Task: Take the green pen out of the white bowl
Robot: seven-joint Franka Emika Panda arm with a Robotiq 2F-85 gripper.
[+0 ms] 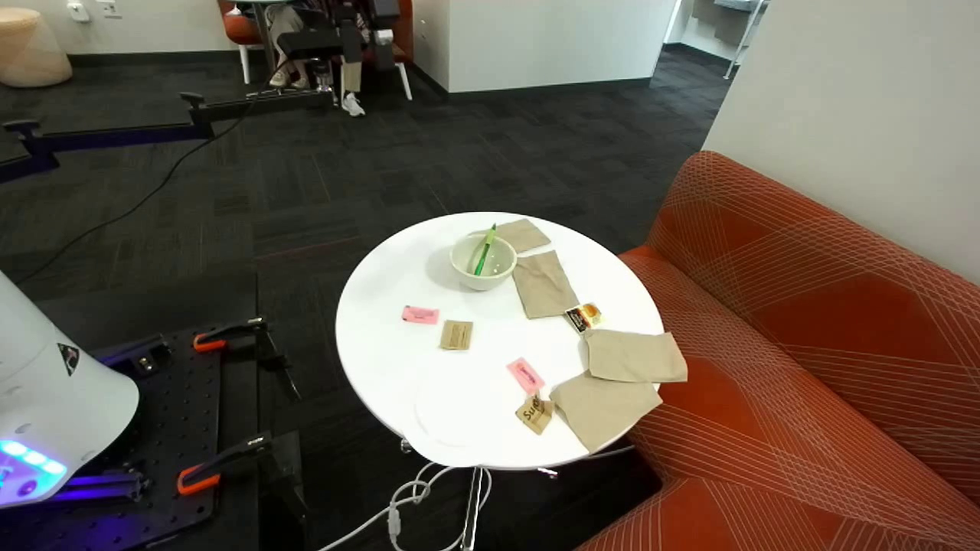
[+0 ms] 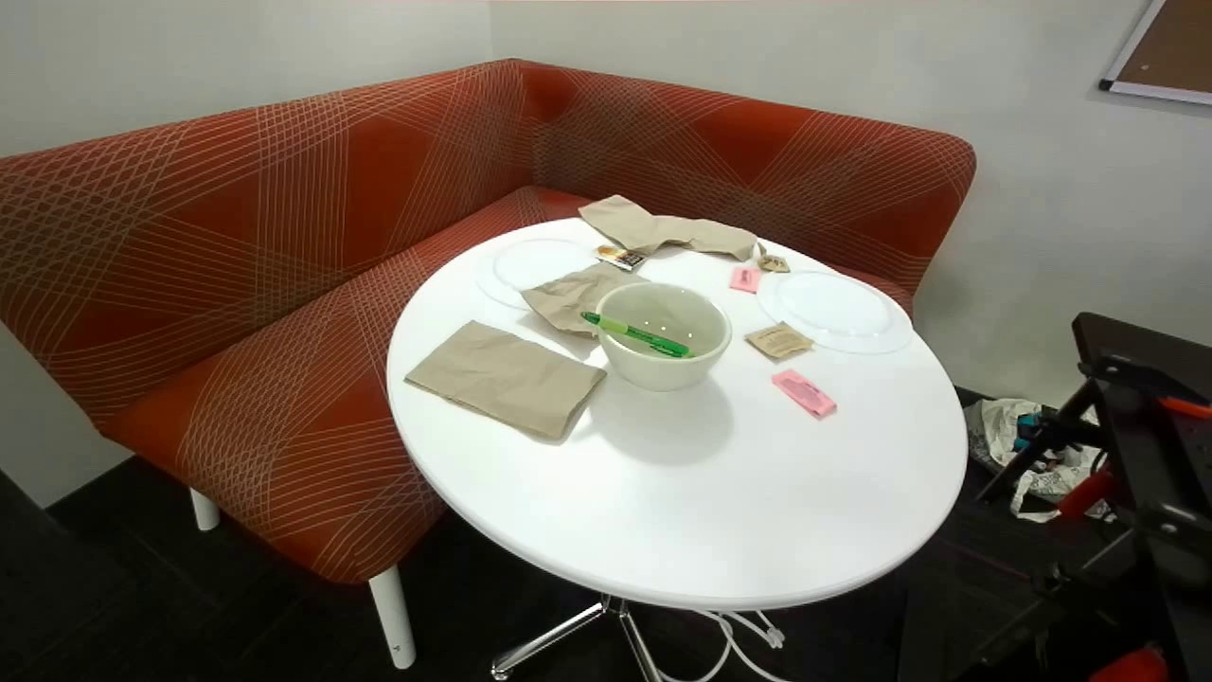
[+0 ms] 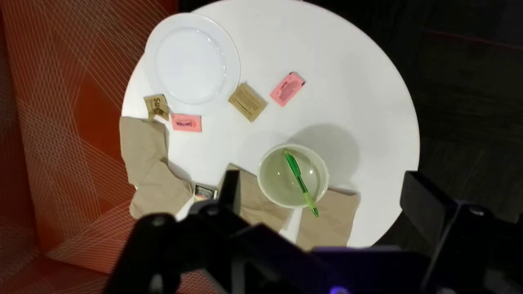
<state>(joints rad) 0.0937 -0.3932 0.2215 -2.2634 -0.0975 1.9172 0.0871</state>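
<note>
The wrist view's lower edge cut off the gripper [image 3: 320, 181], which partly hid a tan napkin [image 3: 260, 205].

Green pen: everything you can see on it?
The green pen is slim, seemingly plastic, with a clip, a darker barrel and a lighter lime grip. It sits tilted in the white bowl, clip end down inside, writing end raised and jutting past the rim. Only the bowl appears to touch it.
</note>
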